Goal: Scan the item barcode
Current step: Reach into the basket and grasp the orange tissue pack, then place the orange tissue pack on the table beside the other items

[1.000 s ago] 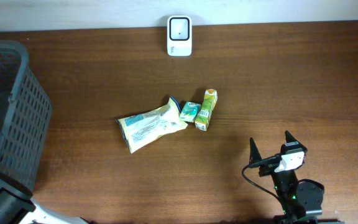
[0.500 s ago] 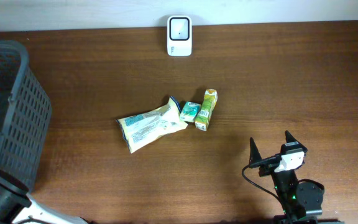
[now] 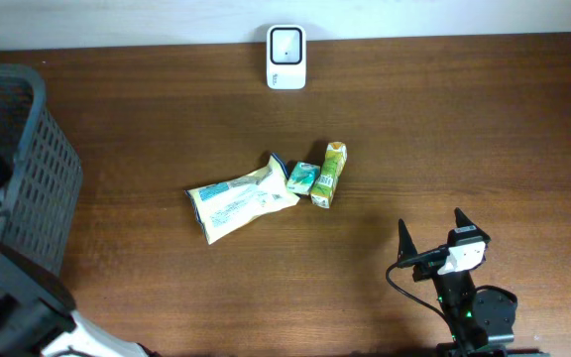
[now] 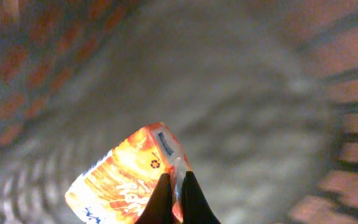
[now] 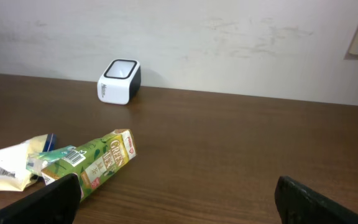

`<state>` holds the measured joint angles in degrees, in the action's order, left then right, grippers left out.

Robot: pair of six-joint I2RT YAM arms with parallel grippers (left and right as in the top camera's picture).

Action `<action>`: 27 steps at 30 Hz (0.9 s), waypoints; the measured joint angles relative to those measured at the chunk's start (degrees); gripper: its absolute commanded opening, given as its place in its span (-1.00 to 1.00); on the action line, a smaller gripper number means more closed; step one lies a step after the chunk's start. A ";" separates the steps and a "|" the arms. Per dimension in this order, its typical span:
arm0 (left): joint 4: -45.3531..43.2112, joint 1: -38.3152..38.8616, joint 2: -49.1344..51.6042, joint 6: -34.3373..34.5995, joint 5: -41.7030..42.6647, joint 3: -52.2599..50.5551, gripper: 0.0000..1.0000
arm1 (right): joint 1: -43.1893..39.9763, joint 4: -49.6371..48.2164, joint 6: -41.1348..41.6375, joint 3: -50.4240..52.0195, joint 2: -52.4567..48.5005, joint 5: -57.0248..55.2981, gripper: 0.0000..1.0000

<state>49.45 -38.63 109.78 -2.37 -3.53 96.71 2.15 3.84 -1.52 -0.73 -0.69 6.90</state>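
In the left wrist view my left gripper is shut on the edge of an orange snack packet with white lettering, inside the dark mesh basket. The white barcode scanner stands at the table's far edge, also visible from the right wrist as the scanner. My right gripper rests open near the front right, holding nothing; its fingers frame bare wood.
A green tea carton, a small green packet and a yellow-white bag lie together mid-table. The carton lies ahead-left of my right gripper. The basket fills the left edge.
My left arm has shifted at the lower left of the overhead view, and part of it now shows over the basket. The right arm and the table items are unmoved.
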 measured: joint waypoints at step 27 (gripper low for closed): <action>-1.01 70.84 7.39 1.09 6.36 0.66 -1.00 | 0.00 0.00 0.00 0.00 0.00 0.00 0.97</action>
<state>48.45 32.21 117.16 -1.28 2.83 97.36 2.15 3.84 -1.52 -0.73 -0.69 6.90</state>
